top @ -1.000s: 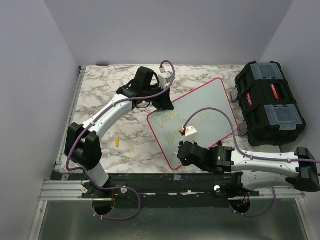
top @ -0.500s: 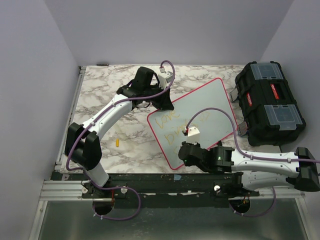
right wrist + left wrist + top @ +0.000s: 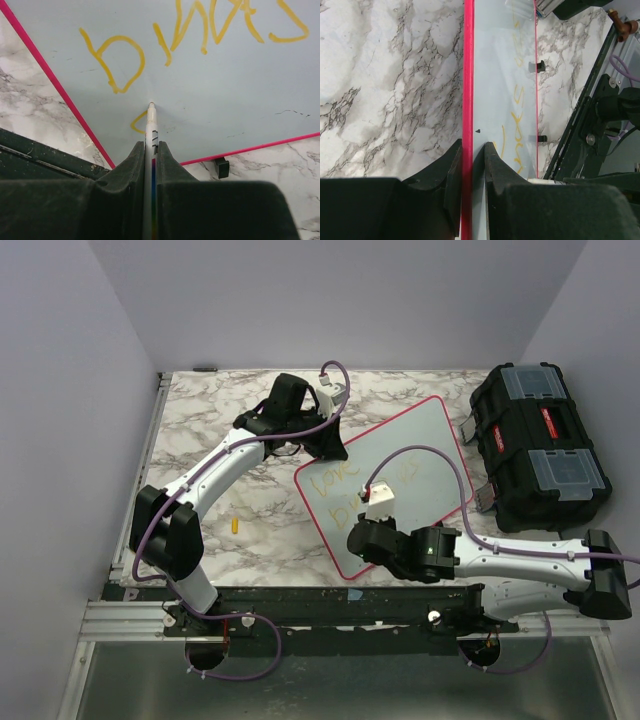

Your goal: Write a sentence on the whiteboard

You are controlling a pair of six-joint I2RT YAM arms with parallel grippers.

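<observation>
on whiteboard (image 3: pixel 425 435) | right gripper (image 3: pixel 151 145) clamps marker (image 3: pixel 150 125), tip touching | left gripper (image 3: pixel 470 146) pinches rim (image 3: pixel 468 75)

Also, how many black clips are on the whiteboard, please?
2, both on the whiteboard edge opposite the left gripper: upper clip and lower clip in the left wrist view. Others may be hidden.

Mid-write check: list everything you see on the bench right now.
whiteboard: one, white with pink rim, mid-table
sentence: one, yellow, on the whiteboard
clips: two, black, whiteboard's edge
marker: one, white, tip on the whiteboard
toolbox: one, black, right of the whiteboard
small piece: one, yellow, left of the whiteboard
table: one, marbled grey-white
left gripper: one, black, shut on the whiteboard's rim
right gripper: one, black, shut on the marker
</observation>
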